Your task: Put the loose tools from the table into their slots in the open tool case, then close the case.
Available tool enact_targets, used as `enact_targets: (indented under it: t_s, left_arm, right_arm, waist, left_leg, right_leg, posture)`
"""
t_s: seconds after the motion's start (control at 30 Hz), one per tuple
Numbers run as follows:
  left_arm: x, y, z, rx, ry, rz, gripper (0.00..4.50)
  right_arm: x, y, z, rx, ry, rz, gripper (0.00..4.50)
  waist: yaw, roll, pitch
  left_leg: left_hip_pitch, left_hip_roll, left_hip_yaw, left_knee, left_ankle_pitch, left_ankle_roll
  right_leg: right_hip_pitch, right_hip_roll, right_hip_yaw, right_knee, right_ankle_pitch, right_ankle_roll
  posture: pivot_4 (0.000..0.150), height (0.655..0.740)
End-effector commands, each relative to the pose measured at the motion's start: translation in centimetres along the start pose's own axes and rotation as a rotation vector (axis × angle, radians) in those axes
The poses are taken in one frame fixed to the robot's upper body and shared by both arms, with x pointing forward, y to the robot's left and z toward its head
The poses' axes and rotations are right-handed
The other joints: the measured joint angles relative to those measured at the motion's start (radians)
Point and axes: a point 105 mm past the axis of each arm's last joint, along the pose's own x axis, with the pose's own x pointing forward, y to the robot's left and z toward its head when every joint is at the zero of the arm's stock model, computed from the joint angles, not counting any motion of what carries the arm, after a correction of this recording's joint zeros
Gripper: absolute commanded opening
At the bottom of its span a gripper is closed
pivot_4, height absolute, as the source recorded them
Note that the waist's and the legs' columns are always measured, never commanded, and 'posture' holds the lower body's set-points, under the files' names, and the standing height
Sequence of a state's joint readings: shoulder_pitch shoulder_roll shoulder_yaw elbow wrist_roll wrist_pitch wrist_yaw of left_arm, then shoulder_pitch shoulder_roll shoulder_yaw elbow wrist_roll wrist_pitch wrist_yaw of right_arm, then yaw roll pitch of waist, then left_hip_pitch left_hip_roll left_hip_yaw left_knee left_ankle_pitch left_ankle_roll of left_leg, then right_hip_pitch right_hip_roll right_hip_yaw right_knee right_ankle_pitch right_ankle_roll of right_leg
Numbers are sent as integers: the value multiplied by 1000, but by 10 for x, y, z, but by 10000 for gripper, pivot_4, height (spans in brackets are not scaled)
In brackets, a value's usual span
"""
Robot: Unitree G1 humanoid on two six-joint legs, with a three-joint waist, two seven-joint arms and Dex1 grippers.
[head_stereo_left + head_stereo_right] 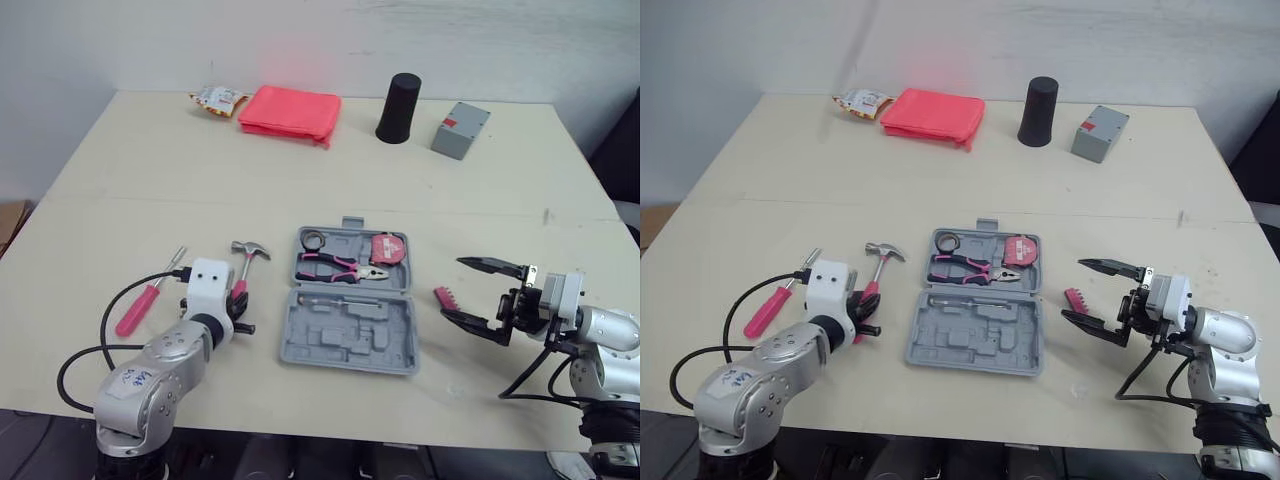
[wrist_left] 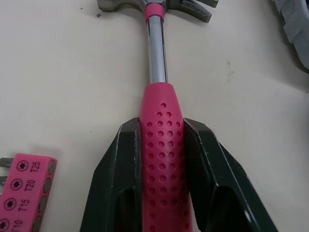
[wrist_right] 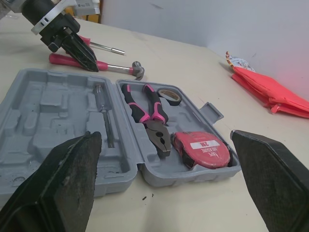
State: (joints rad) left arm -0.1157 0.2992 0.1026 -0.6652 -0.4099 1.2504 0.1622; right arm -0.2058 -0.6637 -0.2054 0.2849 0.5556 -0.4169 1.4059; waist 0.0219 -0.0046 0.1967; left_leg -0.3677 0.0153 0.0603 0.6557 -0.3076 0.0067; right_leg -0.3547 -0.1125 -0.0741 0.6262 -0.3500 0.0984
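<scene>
The grey tool case [image 1: 340,340] lies open at the table's middle, holding pink-handled pliers [image 1: 335,267], a tape roll [image 1: 313,240] and a red tape measure [image 1: 388,248]. Left of the case a pink-handled hammer [image 1: 250,250] lies on the table. My left gripper [image 2: 161,126] is shut on its handle, one black finger [image 2: 120,164] pressed to each side. A pink screwdriver [image 1: 140,305] lies further left. One pink bit holder [image 1: 445,298] rests right of the case, and another [image 2: 24,193] sits beside the hammer handle. My right gripper [image 1: 478,293] hangs open just right of the first bit holder.
Along the far edge stand a snack packet [image 1: 218,98], a folded red cloth [image 1: 290,112], a black cup [image 1: 399,108] and a grey box [image 1: 460,130]. Bare tabletop [image 1: 300,190] stretches between them and the case.
</scene>
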Motion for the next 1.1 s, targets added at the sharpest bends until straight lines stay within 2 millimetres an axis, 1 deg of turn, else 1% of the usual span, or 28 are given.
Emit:
enact_targets:
  t_s: [0.03, 0.13, 0.2, 0.23, 0.3, 0.33, 0.4, 0.47, 0.5, 0.63, 0.67, 0.7, 0.77, 0.83, 0.97, 1.03, 1.1]
  left_arm:
    - [4, 2, -18, -14, 74, 6, 5718]
    - [5, 3, 2, -13, -28, 3, 5718]
    - [2, 5, 25, -8, -145, 4, 5718]
    - [-2, 5, 39, 9, -218, -8, 5718]
    - [-7, 5, 55, 41, -295, -27, 5718]
    - [-12, 4, 67, 69, -357, -61, 5718]
    - [-19, 2, 79, 113, -420, -106, 5718]
    - [-28, -4, 88, 183, -466, -203, 5718]
    - [-31, -6, 89, 223, -470, -234, 5718]
    - [-53, -29, 96, 422, -510, -536, 5718]
    - [-55, -31, 95, 462, -489, -588, 5718]
    - [-60, -37, 93, 538, -462, -681, 5718]
    - [-62, -44, 89, 646, -405, -789, 5718]
    - [-63, -48, 87, 731, -373, -858, 5718]
    - [-61, -67, 83, 873, -312, -1018, 5718]
    - [-52, -78, 76, 973, -243, -1076, 5718]
    - [-41, -92, 73, 1024, -207, -1120, 5718]
  right_arm:
    - [-7, -4, 3, -29, -4, -40, 45000]
    - [-14, -2, -2, -23, 7, -48, 45000]
    - [-19, -1, -5, -23, 16, -57, 45000]
    - [-21, -1, -7, -21, 21, -61, 45000]
    - [-24, 0, -9, -21, 27, -64, 45000]
    - [-25, 1, -10, -21, 30, -64, 45000]
    - [-26, 1, -11, -22, 34, -65, 45000]
    - [-29, 1, -12, -22, 41, -69, 45000]
    - [-29, 2, -13, -22, 44, -71, 45000]
    - [-32, 0, -14, -34, 57, -86, 45000]
    - [-33, -2, -14, -39, 61, -95, 45000]
    - [-35, -4, -14, -43, 69, -108, 45000]
    - [-40, -5, -13, -46, 86, -117, 45000]
    - [-44, -5, -14, -46, 99, -127, 45000]
    - [-53, -6, -14, -53, 123, -158, 45000]
    - [-57, -4, -12, -65, 132, -173, 45000]
    - [-59, -2, -10, -72, 133, -197, 45000]
  waist:
    - [1, 0, 0]
    - [2, 1, 0]
    - [4, 0, 0]
    - [3, 0, 0]
    - [2, -1, 1]
    - [2, -1, 1]
    - [0, -1, 1]
    - [-3, -1, 1]
    - [-4, -1, 1]
    - [-4, -2, 1]
    - [-4, -2, 1]
    - [-4, -1, 1]
    - [-4, -1, 1]
    - [0, 0, 1]
    - [-1, 0, 2]
    - [1, 0, 2]
    - [3, 0, 2]
  left_leg:
    - [0, 0, 0, 0, 0, 0]
    - [0, 0, 0, 0, 0, 0]
    - [0, 0, -1, 1, 0, 0]
    - [-1, 0, -1, 1, 0, 0]
    - [-2, 0, -1, 2, 0, 0]
    - [-2, 0, -1, 2, 0, 0]
    - [-3, 0, -1, 2, 0, 0]
    - [-3, 0, 0, 1, 0, 0]
    - [-2, 1, 0, 1, 0, 0]
    - [-2, 1, 0, 2, 0, 0]
    - [-3, 1, 0, 2, 0, 0]
    - [-2, 1, 0, 2, 0, 0]
    - [-3, 1, 0, 2, 0, 0]
    - [-3, 0, -1, 1, 0, 0]
    - [-3, 0, 0, 1, 0, 0]
    - [-3, 0, 0, 1, 0, 0]
    - [-3, 0, 0, 2, 0, 1]
  right_leg:
    - [0, 0, 0, 0, 0, 0]
    - [0, 0, 0, 0, 0, 0]
    - [0, 0, -1, 0, 0, 0]
    - [0, 0, -1, 0, 0, 0]
    - [0, 0, -1, 0, 0, 0]
    - [0, 0, -1, 0, 0, 0]
    - [-1, 0, -1, 0, 0, 0]
    - [-1, 1, -1, 0, 0, 0]
    - [-1, 1, -1, 0, 0, 0]
    - [-1, 1, -1, 0, 0, 0]
    - [-1, 1, -1, 0, 0, 0]
    - [-1, 0, -1, 0, 0, 0]
    - [-1, 1, -1, 0, 0, 0]
    - [-1, 0, -1, -1, 0, 0]
    - [-1, 0, -1, -1, 0, 0]
    - [-1, 1, -1, -1, 0, 0]
    - [-1, 1, -1, 0, 0, 0]
  posture:
    - [1500, 7400]
    - [1500, 7400]
    - [1500, 7400]
    - [1500, 7400]
    - [1500, 7400]
    - [1500, 7400]
    - [1500, 7400]
    - [1500, 7400]
    - [1500, 7400]
    - [1500, 7400]
    - [1500, 7400]
    - [1500, 7400]
    - [1500, 7400]
    - [1500, 7400]
    - [1500, 7400]
    - [1500, 7400]
    - [1500, 7400]
